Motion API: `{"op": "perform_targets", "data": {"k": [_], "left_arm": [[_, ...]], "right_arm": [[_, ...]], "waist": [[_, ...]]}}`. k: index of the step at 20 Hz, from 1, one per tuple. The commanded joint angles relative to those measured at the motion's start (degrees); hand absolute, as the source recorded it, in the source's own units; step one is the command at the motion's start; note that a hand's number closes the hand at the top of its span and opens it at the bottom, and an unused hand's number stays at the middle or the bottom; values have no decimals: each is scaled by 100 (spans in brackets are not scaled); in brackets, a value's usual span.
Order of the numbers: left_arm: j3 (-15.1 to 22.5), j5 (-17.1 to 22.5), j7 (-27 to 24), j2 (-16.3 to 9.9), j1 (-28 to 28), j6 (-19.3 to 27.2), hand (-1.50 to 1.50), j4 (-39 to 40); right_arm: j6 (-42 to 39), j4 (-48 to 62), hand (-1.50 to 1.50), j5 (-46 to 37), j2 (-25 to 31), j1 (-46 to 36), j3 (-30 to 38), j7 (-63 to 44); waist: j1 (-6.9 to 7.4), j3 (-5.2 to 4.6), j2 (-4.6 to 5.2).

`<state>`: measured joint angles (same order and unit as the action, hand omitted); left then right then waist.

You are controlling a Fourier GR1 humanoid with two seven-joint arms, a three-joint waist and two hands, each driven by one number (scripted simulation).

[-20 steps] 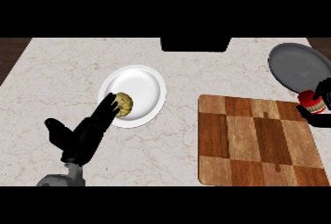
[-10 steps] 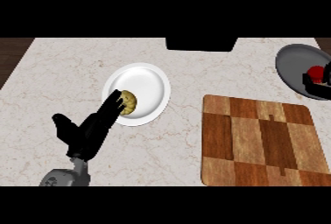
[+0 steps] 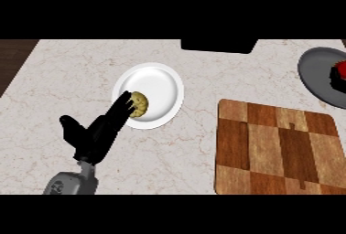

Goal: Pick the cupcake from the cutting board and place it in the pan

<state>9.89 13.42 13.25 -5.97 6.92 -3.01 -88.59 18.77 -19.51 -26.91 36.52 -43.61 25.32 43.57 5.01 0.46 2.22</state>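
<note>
Left hand (image 3: 98,132) sits at about 8 o'clock in the head view, fingers straight and relaxed, holding nothing; the fingertips reach the lower-left rim of the white plate (image 3: 159,80) and overlap the edge of the cookie (image 3: 139,103) lying there. Right hand (image 3: 336,77) shows only as a dark shape at the 3 o'clock edge, over the pan (image 3: 316,75); finger state cannot be told.

Count: one plate, one cookie, one wooden cutting board (image 3: 277,153), one grey pan, one cupcake (image 3: 342,70), one dark block (image 3: 219,45) at 12 o'clock.

Edges and room: marble counter (image 3: 74,82) ends at 9 to 10 o'clock, where a strip of dark wood floor (image 3: 13,57) shows. Board lies at 4 to 5 o'clock, its top bare, well apart from the plate, with open counter between them. Pan lies at 2 to 3 o'clock, cut by the right edge, separated from the board's upper right corner by a narrow strip of counter.

Cupcake: only a red patch visible, over the pan at the right edge, beside the dark hand; whether it rests on the pan cannot be told.
</note>
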Motion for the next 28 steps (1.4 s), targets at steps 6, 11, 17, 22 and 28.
{"op": "perform_targets", "data": {"k": [6,11,17,22,28], "left_arm": [[95,-29,-101,102,148,-65,0,16],[82,-5,69,26,190,-86,0,-113],[38,-22,6,85,214,-25,0,11],[-32,-21,-92,-15,40,-89,0,93],[-96,54,-57,0,-26,-48,0,-56]], "right_arm": [[-12,1006,-150,-768,455,-179,-522,-756],[-443,1205,-150,-613,263,-362,-392,-730],[-1228,1178,-150,286,43,-615,437,-188],[-2363,1431,-150,662,558,-587,799,-371],[-3814,1564,-150,638,992,-166,745,-159]], "waist": [[253,3,117],[282,29,80],[153,45,78],[94,28,78],[31,39,53]]}}
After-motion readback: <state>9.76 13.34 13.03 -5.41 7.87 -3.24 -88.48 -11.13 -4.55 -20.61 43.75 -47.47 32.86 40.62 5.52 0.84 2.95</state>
